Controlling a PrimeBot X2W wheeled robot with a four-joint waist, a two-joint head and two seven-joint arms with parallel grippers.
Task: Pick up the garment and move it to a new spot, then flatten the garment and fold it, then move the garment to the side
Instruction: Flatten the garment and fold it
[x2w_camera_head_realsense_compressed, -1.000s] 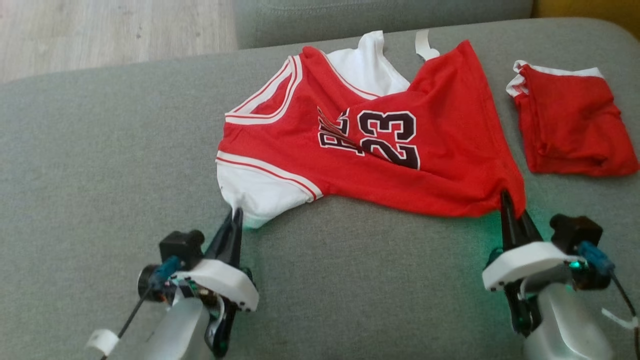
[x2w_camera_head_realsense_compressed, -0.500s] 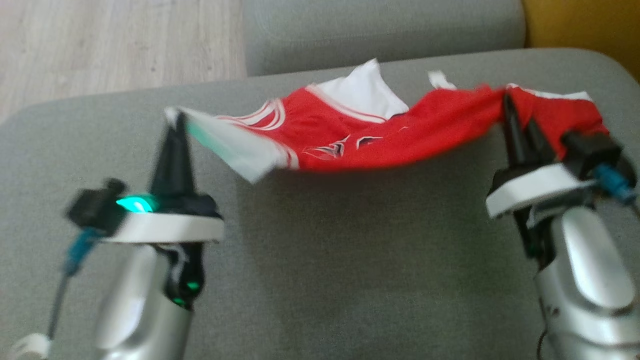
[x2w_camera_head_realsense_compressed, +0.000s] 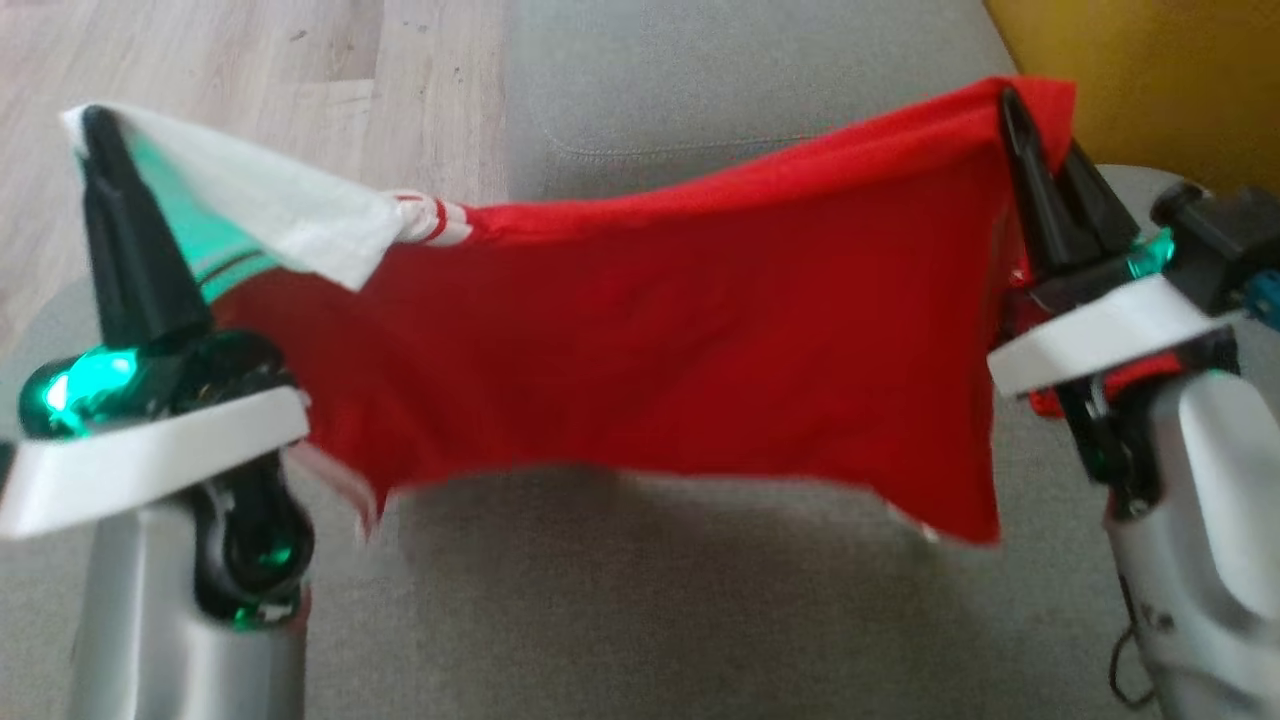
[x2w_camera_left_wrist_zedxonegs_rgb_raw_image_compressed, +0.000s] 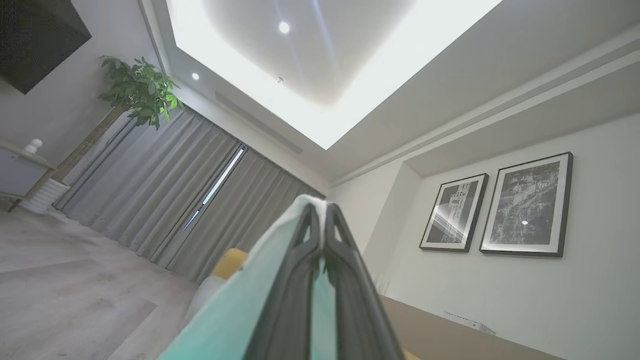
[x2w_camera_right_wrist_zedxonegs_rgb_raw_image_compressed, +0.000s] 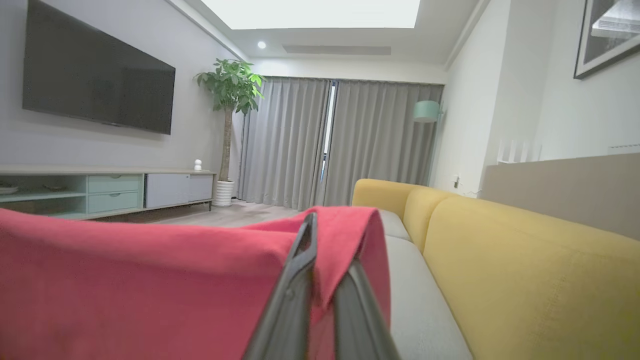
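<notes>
Head view: left pincer (x2w_camera_head_realsense_compressed: 95, 118), right pincer (x2w_camera_head_realsense_compressed: 1010, 100) pinch jersey (x2w_camera_head_realsense_compressed: 650, 350) corners, above grey cushion (x2w_camera_head_realsense_compressed: 650, 610).

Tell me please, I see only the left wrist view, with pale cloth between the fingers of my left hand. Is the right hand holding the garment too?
Observer: Yes, the right hand is shut on a red corner of the garment.
Operator: Does the garment touch the sofa?
Observer: In the head view its lower edge seems to hang clear of the grey sofa seat.
Operator: Which side faces the head camera?
Observer: A plain red side; no print shows there.
</notes>
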